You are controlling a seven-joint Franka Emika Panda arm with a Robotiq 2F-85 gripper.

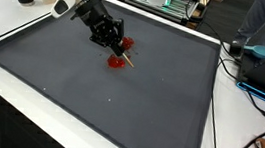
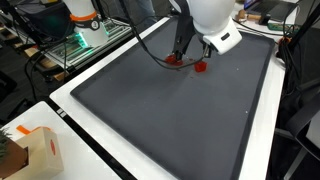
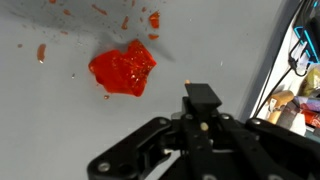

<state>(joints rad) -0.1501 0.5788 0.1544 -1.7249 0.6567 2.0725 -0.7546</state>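
End effector (image 1: 118, 52) near crinkled red lump (image 3: 123, 70)

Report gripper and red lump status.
Gripper low over grey mat, fingers nearly shut on a wooden stick. Red lump on mat, ahead of fingers, ungripped. Red scraps nearby; nothing blocking.

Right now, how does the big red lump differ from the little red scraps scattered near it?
In the wrist view the red lump is far bigger than any of the red scraps. The lump is one crumpled, chunky piece; the scraps are thin slivers and specks. The lump sits mid-picture, while the scraps lie strewn toward the top edge. Both are bright red and lie on the mat.
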